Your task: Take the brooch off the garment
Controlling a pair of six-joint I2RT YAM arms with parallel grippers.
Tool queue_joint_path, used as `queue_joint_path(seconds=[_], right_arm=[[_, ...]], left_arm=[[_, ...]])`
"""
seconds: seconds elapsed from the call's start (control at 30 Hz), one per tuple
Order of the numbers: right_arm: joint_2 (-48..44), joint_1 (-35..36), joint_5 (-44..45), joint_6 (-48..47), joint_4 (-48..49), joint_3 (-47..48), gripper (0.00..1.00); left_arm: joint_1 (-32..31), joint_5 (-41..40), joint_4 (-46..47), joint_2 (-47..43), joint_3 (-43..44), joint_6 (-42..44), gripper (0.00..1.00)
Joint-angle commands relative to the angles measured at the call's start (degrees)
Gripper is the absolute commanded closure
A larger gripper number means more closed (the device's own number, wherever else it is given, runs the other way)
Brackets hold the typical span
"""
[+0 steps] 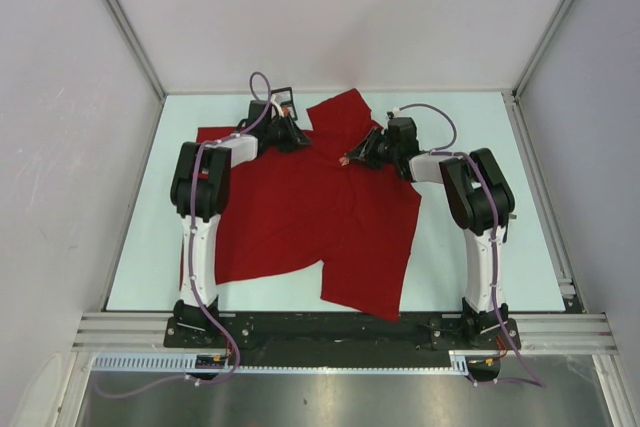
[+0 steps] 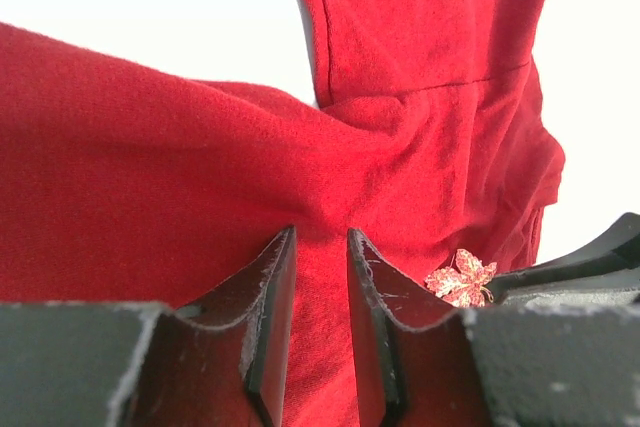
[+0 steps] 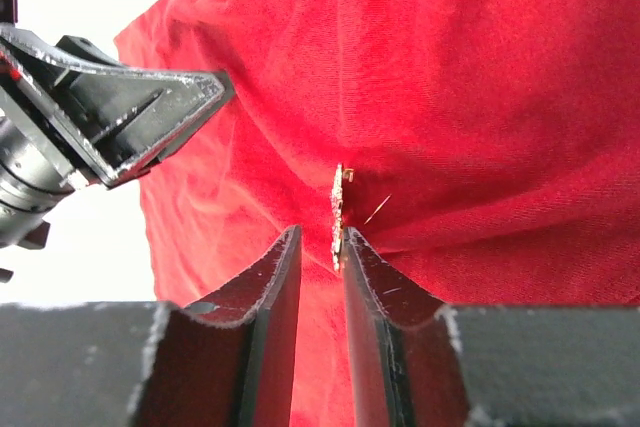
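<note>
The red garment (image 1: 300, 217) lies spread on the table, bunched at the far side. The brooch (image 1: 345, 160), a small red and white leaf shape, sits on the cloth near the far middle. My left gripper (image 1: 296, 135) is narrowly open over the garment (image 2: 150, 147); the brooch (image 2: 462, 279) lies just right of its jaws (image 2: 320, 237). My right gripper (image 1: 356, 155) is narrowly open at the brooch (image 3: 338, 209), which stands edge-on against the right fingertip (image 3: 358, 247), with its pin showing. The gap to the other finger stays open (image 3: 322, 237).
The pale table (image 1: 150, 227) is walled by white panels with metal posts. The left gripper's finger (image 3: 190, 97) is close to the right one, upper left in the right wrist view. The right gripper's finger (image 2: 585, 262) shows beside the brooch in the left wrist view.
</note>
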Motion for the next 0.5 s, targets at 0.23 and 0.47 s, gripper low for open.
queue_joint_path(seconds=[0.23,0.47], right_arm=[[3.5,-0.9,-1.9,7.1,5.3,0.2,0.74],[3.5,-1.1,-2.6,9.5,6.1,0.2,0.83]], left_arm=[[-2.5,1.8,5.1,-8.0,-6.6,-0.1,0.61],[-4.9,2.6,10.9,-12.2,-12.0,-1.6,0.57]])
